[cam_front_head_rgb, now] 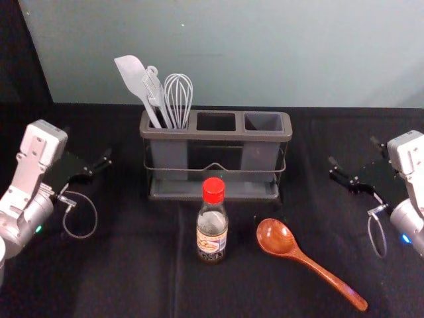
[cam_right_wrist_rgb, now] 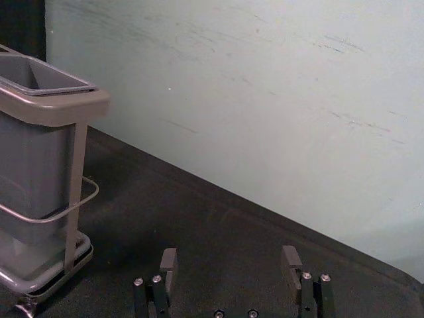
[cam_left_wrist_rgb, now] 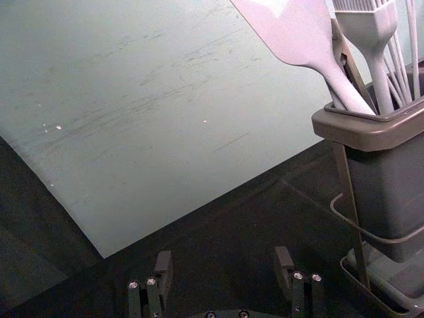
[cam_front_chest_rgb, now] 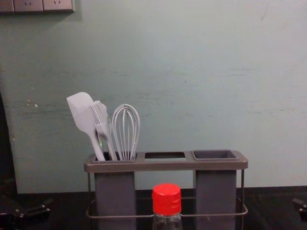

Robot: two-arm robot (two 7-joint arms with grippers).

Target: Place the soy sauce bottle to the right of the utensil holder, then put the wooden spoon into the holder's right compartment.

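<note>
Leaning in holder's left compartment: spatula, brush, whisk. Left gripper, right gripper flanking holder, fingers spread.

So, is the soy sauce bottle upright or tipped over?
Upright: the soy sauce bottle stands on the black cloth, red cap uppermost, in front of the utensil holder.

Silvery-white arms carry looped grey cables, a green light, a blue light.

No legible text, brands or numbers. Clear cylindrical soy sauce bottle with red screw cap has small rectangular white-and-orange label; print too small to read.
</note>
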